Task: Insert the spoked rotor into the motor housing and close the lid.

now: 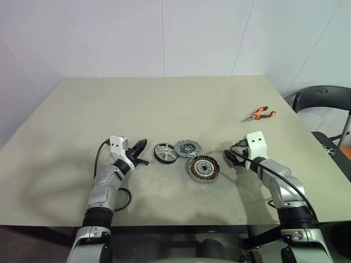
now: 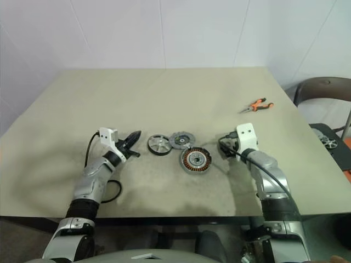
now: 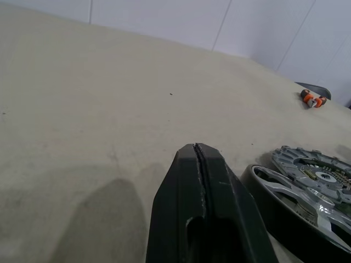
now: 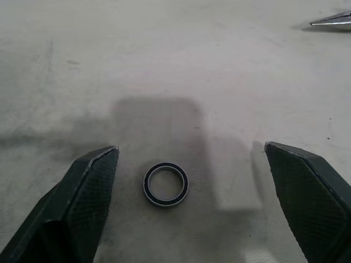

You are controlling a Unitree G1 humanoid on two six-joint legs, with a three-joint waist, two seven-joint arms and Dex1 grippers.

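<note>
spoked rotor [image 1: 165, 153] on table [image 1: 164, 104], touching lid [image 1: 188, 147] at its 3 | motor housing [image 1: 204, 168] at lid's 5 | L pincer [image 1: 141, 147] clenched, empty | R pincer [image 4: 192, 181] released, small ring [image 4: 165, 184] btwn fingers

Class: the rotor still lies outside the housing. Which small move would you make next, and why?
Probably ease the shut left gripper open toward the black-rimmed, silver-spoked rotor beside it. The rotor lies on the beige table, apart from the copper-wound motor housing; the open right gripper holds nothing.
</note>
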